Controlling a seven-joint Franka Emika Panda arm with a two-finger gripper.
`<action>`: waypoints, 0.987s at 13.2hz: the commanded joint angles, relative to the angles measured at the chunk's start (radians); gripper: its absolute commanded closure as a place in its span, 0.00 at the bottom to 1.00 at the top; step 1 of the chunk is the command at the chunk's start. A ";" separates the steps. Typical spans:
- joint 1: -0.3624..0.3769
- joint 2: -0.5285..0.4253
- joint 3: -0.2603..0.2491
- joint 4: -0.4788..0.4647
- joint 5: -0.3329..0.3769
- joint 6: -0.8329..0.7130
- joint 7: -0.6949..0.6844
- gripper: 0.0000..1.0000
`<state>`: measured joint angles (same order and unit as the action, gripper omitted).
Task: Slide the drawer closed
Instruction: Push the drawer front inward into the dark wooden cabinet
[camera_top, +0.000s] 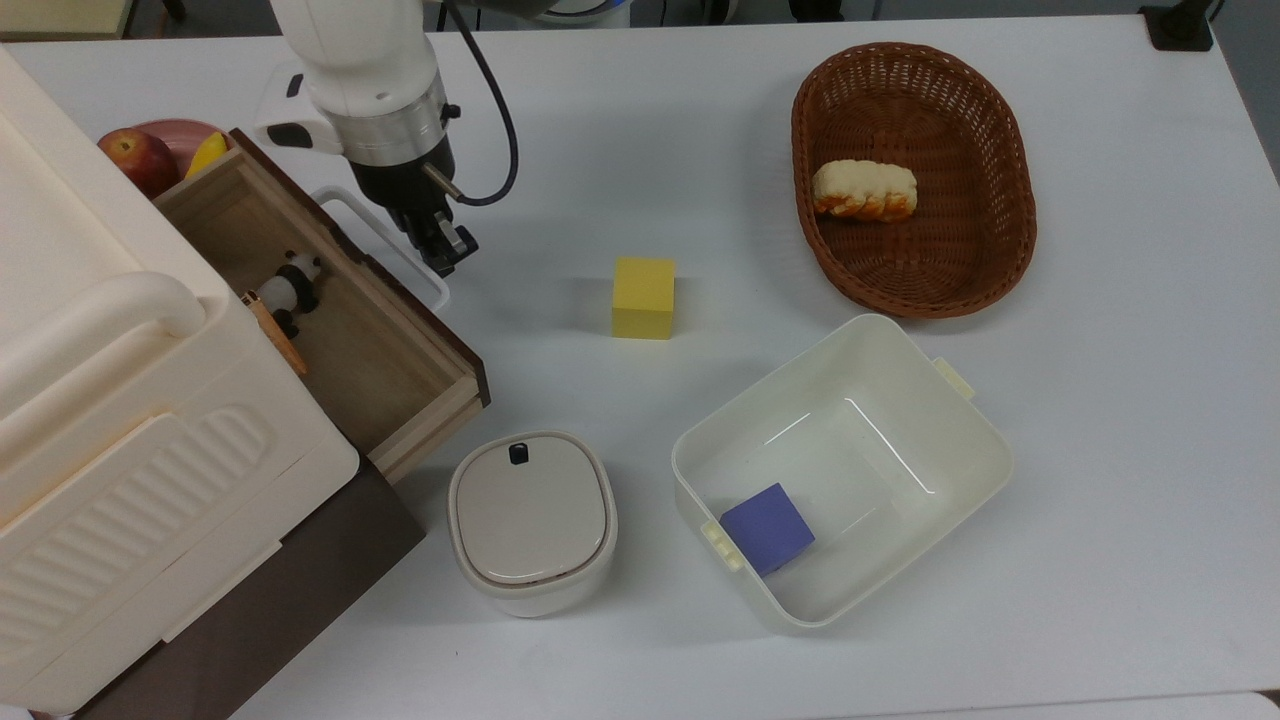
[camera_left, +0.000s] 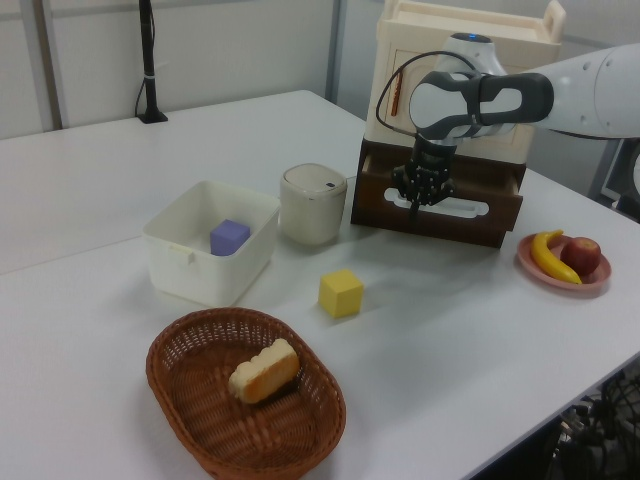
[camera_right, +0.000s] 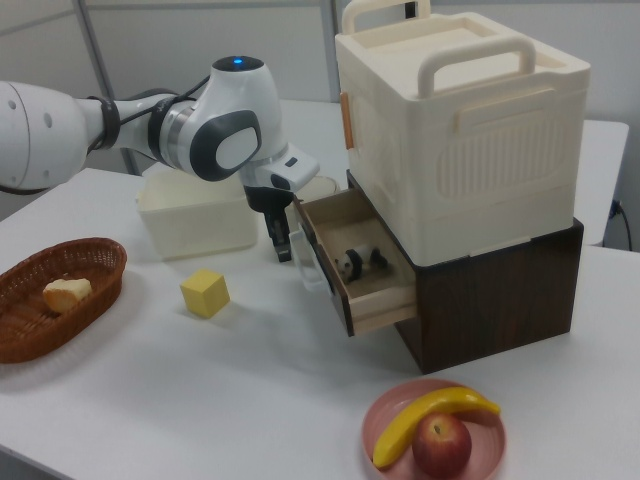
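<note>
The drawer (camera_top: 375, 345) stands partly open under the big cream case, its light-wood inside showing and a small panda toy (camera_top: 288, 286) lying in it. Its dark brown front panel (camera_left: 440, 214) carries a white loop handle (camera_top: 340, 197). My gripper (camera_top: 447, 257) points down with its fingers shut, its tips resting against the outer side of the handle. In the left view the gripper (camera_left: 418, 201) hangs right in front of the panel. The right view has the gripper (camera_right: 283, 246) just to the left of the drawer (camera_right: 362, 292).
A yellow block (camera_top: 644, 297) lies close to the gripper's right in the top view. A round lidded pot (camera_top: 531, 520) stands by the drawer's corner. Further off are a cream tub (camera_top: 955, 440) holding a purple block (camera_top: 768, 527), a wicker basket (camera_top: 912, 260) with bread, and a fruit plate (camera_right: 400, 410).
</note>
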<state>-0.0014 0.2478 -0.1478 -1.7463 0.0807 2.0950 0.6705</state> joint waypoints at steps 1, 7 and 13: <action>-0.020 0.036 -0.019 0.051 -0.007 0.039 -0.029 1.00; -0.048 0.068 -0.021 0.079 -0.010 0.050 -0.029 1.00; -0.078 0.102 -0.021 0.102 -0.013 0.151 -0.031 1.00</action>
<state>-0.0739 0.3277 -0.1586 -1.6609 0.0806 2.2057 0.6644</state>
